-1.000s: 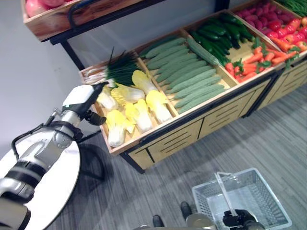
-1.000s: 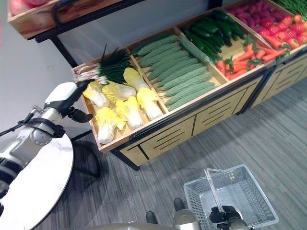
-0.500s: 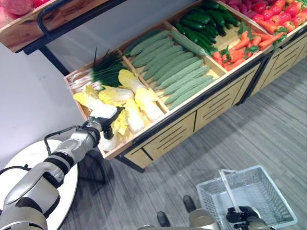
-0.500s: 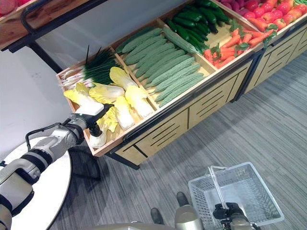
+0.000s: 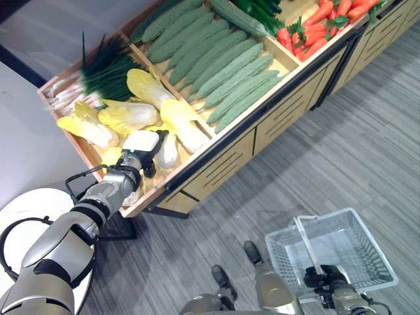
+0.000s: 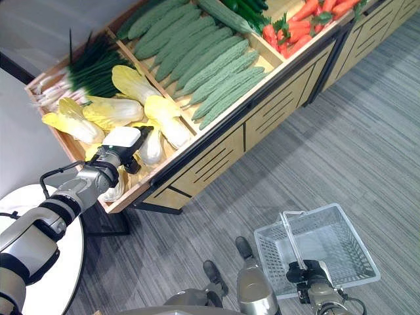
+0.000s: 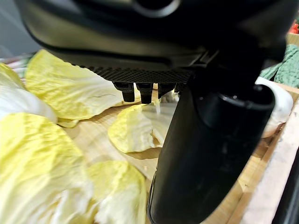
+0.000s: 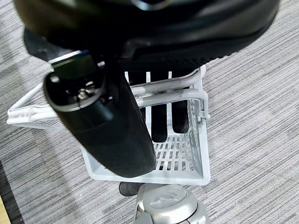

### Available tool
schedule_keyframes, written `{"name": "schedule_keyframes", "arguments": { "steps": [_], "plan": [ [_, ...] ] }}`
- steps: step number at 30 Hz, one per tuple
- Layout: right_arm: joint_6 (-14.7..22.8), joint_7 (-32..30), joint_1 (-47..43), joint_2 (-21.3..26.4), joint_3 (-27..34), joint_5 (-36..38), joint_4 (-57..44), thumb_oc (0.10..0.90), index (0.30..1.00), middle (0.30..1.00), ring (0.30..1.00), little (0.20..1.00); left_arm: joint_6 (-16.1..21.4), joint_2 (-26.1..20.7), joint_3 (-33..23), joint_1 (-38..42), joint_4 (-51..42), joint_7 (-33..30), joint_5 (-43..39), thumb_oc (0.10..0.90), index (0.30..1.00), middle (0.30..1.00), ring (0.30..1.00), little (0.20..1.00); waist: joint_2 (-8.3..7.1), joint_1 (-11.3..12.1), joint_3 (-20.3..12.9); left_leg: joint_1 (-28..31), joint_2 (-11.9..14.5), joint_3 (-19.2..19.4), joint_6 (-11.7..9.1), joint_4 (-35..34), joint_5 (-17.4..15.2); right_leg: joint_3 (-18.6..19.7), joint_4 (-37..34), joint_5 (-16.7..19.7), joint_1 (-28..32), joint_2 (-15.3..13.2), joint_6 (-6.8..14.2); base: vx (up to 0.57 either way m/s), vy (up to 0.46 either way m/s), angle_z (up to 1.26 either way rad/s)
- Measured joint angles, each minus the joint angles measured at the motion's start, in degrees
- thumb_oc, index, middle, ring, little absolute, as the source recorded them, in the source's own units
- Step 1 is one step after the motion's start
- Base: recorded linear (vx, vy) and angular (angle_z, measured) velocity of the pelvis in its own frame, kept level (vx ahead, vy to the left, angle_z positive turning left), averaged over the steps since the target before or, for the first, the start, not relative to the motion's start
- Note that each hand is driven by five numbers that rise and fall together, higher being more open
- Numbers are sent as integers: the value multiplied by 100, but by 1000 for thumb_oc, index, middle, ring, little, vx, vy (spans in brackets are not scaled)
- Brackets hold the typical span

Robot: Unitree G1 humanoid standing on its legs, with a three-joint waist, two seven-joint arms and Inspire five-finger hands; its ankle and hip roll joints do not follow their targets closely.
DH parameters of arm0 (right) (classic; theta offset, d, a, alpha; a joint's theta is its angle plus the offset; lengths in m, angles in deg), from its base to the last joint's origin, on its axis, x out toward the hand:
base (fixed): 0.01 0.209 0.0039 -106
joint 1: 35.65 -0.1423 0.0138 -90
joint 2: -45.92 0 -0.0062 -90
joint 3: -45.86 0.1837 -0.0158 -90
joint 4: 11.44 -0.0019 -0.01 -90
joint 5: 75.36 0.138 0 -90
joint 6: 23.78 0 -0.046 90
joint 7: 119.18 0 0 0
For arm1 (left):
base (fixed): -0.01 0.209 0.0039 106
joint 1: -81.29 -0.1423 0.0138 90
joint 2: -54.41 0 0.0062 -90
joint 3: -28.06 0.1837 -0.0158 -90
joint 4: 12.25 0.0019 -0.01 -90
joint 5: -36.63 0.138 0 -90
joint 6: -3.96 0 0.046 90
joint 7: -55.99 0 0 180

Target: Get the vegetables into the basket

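Observation:
Yellow napa cabbages (image 5: 128,115) lie in the left bin of a wooden produce stand (image 5: 223,165). My left hand (image 5: 142,146), with a white cover on its back, hovers low over the front cabbages (image 7: 135,133), fingers straight and thumb out, nothing in it. The pale grey plastic basket (image 5: 357,236) hangs low over the grey floor at the lower right. My right hand (image 5: 324,279) is curled round the basket's handle (image 8: 168,95), and the basket (image 8: 192,154) looks empty below it.
Spring onions (image 5: 92,73) lie behind the cabbages. Long green gourds (image 5: 226,65) fill the middle bin, and carrots (image 5: 308,33) lie further right. A round white table (image 5: 20,211) stands beside my left arm. Open grey floor (image 5: 341,144) lies before the stand.
My left hand has come forward from the bin's back left edge and dropped low over the front cabbages. The camera has shifted too. The right hand keeps hold of the basket.

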Motion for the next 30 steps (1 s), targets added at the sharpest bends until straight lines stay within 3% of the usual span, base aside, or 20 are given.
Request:
{"name": "schedule_keyframes", "arguments": {
  "steps": [7, 8, 10, 17, 21, 24, 27, 30],
  "plan": [
    [39, -46, -101, -7, -168, 0, -20, 400, 300, 300, 300, 300, -65, 144, 20, 191, 416, -87, 86, 900, 1000, 1000, 1000, 1000, -4, 0, 3, -162, 7, 17, 0, 0, 0, 61, 108, -45, -238, 32, 62, 16, -35, -6],
    [43, -50, -116, -5, -212, 0, -20, 400, 300, 300, 300, 300, -68, 146, 20, 192, 428, -96, 85, 869, 956, 956, 956, 956, -5, -1, 4, -180, 10, 25, 0, 0, 0, 68, 133, -52, -271, 38, 70, 12, -32, -6],
    [48, -76, -157, -26, -215, 0, -25, 400, 300, 300, 300, 300, -82, 145, 16, 216, 418, -183, 85, 400, 300, 300, 300, 300, -5, 6, 4, -252, 11, 33, -1, 0, 0, 77, 189, -52, -370, 49, 71, 15, -29, -4],
    [91, -92, -160, -75, -248, 0, -45, 400, 300, 300, 300, 300, -200, 146, -42, 378, 318, -287, 84, 400, 300, 300, 300, 300, -64, 14, 34, -265, 26, 115, 0, 0, 1, 144, 358, -64, -485, 96, 54, 0, -9, -6],
    [47, -92, -162, -169, -382, -2, -46, 400, 300, 300, 300, 300, -201, 132, -127, 287, 33, -236, 82, 400, 300, 300, 300, 300, -276, 133, 36, -205, 22, 90, 3, -1, 3, 77, 413, -42, -437, 93, 26, -40, 36, 3],
    [17, -80, -143, -208, -424, -2, -32, 400, 300, 300, 300, 300, -97, 120, -682, -499, -595, -176, 57, 400, 300, 300, 300, 300, -392, 151, 28, 31, 26, -13, 5, -2, 1, -116, 398, -54, -165, 70, 37, -37, 53, 14],
    [-16, -69, -96, -260, -314, -8, 7, 400, 300, 300, 300, 300, -43, 99, -1271, -1298, -1084, -162, -116, 400, 300, 300, 300, 300, -563, 374, -1, 199, 17, -125, 5, -2, 2, -235, 369, -68, 50, 32, 48, -32, 82, 20],
    [-109, 17, 76, -339, -127, -58, 8, 400, 300, 300, 300, 300, 15, -102, -2158, -2522, -2389, -33, -228, 400, 300, 300, 300, 300, -767, 575, -92, 424, 9, -287, 0, -31, -29, -388, 242, -83, 399, -19, 18, -4, 92, 31]
  ]
}}
